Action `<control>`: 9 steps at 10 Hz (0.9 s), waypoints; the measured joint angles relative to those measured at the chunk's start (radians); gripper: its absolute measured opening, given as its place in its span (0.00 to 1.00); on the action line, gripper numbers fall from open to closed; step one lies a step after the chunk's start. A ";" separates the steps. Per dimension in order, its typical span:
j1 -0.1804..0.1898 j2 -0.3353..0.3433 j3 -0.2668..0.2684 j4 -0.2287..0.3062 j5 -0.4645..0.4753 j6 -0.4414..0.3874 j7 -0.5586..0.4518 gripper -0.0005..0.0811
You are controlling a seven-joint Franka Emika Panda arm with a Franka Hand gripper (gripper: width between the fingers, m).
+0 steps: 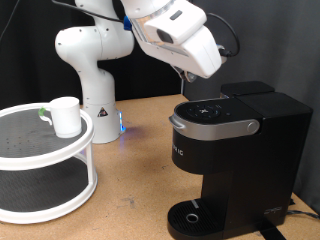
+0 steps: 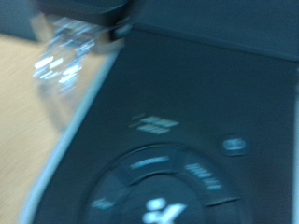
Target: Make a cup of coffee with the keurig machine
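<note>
Exterior view shows our claw just above the keurig machine, over its button panel; we cannot tell its finger state. Our cup sits far left on the white rack. We judge a slow, centred press best.

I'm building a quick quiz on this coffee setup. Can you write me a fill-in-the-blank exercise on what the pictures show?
1. The cup stands on the ___ tier of the white rack.
2. The keurig machine has its lid ___.
3. The round drip tray holds ___ cup.
4. The gripper hangs just ___ the machine's head.

Missing words: top; closed; no; above
</note>
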 joint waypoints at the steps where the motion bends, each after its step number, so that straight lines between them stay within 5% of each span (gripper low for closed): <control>1: -0.004 -0.008 -0.005 -0.024 0.061 0.039 0.034 0.01; 4: -0.028 -0.082 -0.031 -0.120 0.188 0.077 0.122 0.01; 6: -0.028 -0.074 -0.030 -0.116 0.171 0.051 0.118 0.01; 9: -0.038 -0.091 -0.036 -0.154 0.295 0.111 0.238 0.01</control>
